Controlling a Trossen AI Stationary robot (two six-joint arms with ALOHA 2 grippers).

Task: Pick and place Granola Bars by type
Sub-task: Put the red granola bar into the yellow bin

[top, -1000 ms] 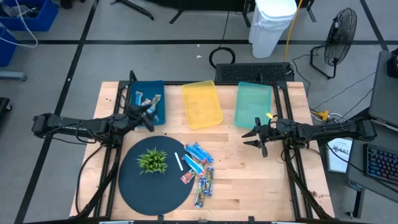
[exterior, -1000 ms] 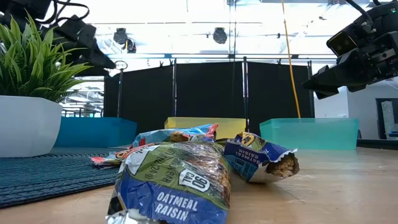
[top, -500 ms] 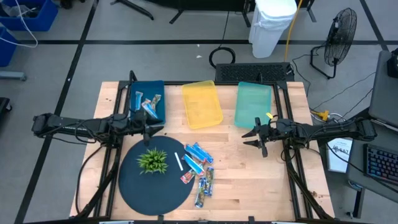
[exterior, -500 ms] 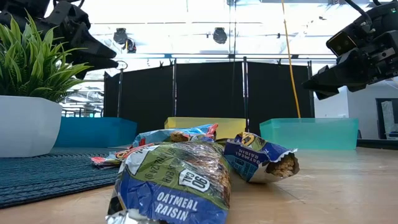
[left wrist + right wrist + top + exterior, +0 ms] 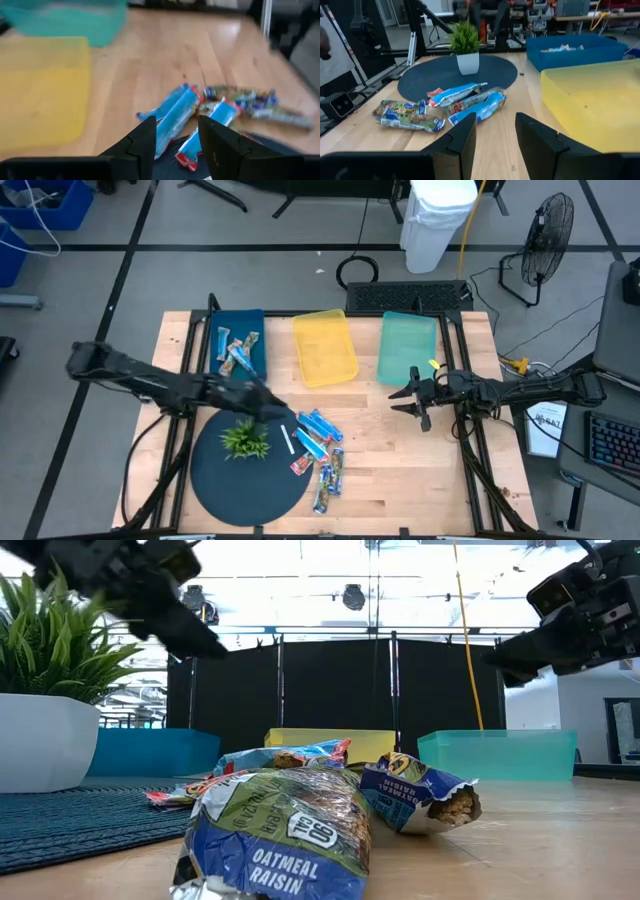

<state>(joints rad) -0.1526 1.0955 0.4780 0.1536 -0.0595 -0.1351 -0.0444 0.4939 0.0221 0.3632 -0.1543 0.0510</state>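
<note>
Left gripper (image 5: pixel 268 408), jaws apart and empty, could clip the small green potted plant (image 5: pixel 245 439) (its 7 o'clock) reaching the shiny blue-wrapped granola bars (image 5: pixel 318 423); right gripper (image 5: pixel 409 398) parted, idle.

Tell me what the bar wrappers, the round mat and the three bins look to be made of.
Bar wrappers: thin glossy foil-like film, crinkled and shiny. Round mat: dark woven fabric or plastic, ribbed texture in the low view. Bins, blue, yellow, teal: smooth plastic, probably; the yellow and teal look slightly translucent.
</note>
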